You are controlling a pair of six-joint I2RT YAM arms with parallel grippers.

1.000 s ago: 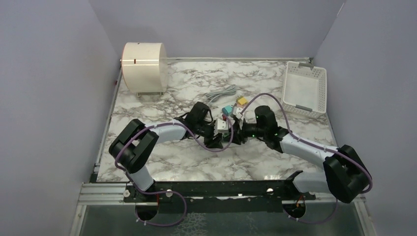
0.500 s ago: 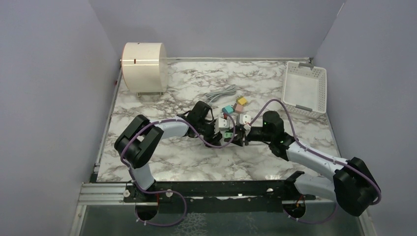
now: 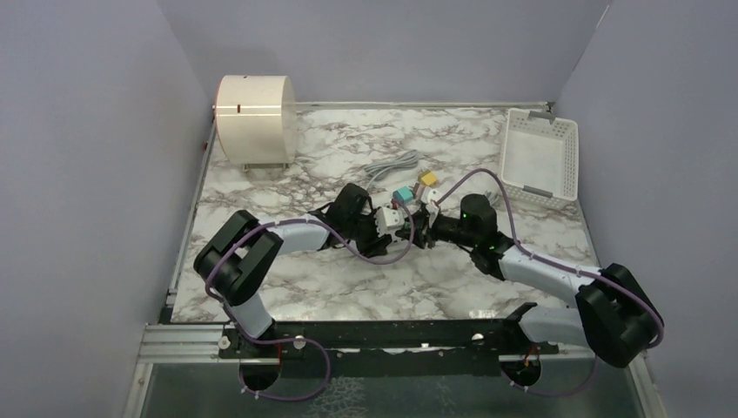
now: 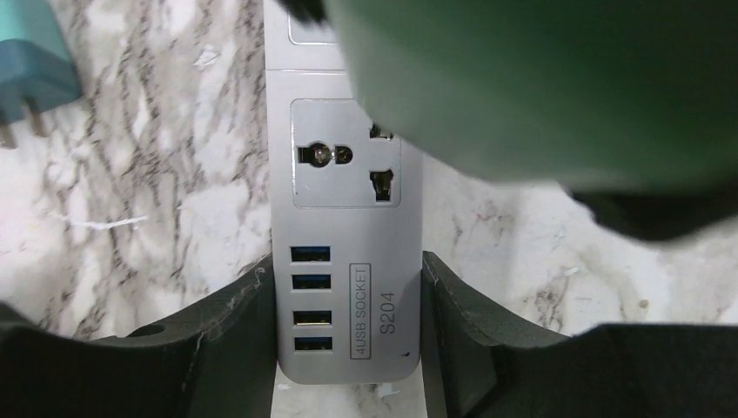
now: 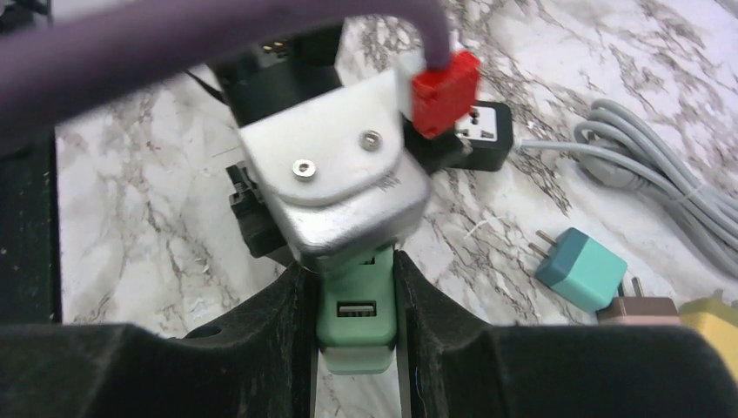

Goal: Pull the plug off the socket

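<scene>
In the left wrist view, the grey socket strip lies on the marble with four USB ports and one empty outlet showing. My left gripper is shut on its near end. A blurred green mass, the green plug, hangs close to the lens and hides the strip's far outlets. I cannot tell whether its pins still sit in the strip. In the right wrist view, my right gripper is shut on the green plug. The left wrist's metal housing is just beyond it. In the top view, both grippers meet mid-table.
Loose plugs lie beside the strip: teal, brown and yellow. The strip's far end and a coiled grey cable are behind. A white basket stands at the back right and a cream drum at the back left.
Both grippers have shifted a little toward the back of the table, still gripping strip and plug. The right arm's elbow swung out and came partly back.
</scene>
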